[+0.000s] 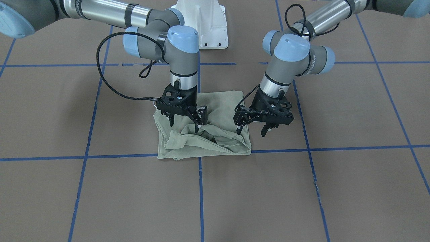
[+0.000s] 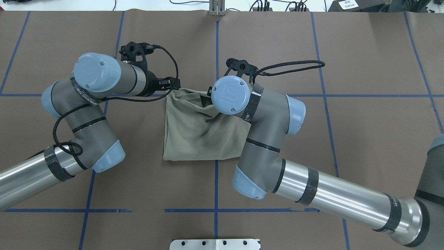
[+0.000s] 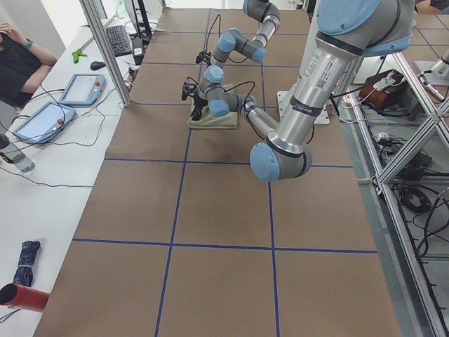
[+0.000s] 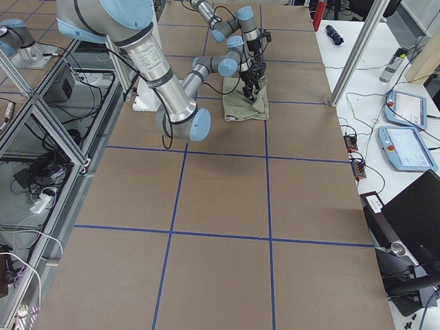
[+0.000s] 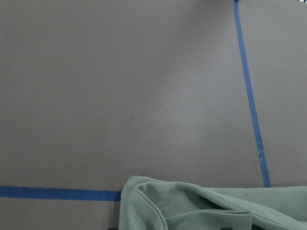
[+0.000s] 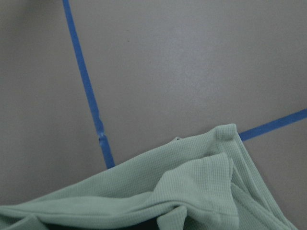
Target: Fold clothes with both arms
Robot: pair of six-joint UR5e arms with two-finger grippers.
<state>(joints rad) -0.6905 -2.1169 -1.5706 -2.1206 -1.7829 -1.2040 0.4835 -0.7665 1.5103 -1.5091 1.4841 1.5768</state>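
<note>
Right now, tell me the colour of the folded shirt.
Pale olive green shirt, shown best in the exterior front-facing view.

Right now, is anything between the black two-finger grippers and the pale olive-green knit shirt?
Nothing visible is. The right gripper stands open over the rumpled edge of the shirt. The left gripper is open at its corner, and only bare brown table surrounds the cloth.
</note>
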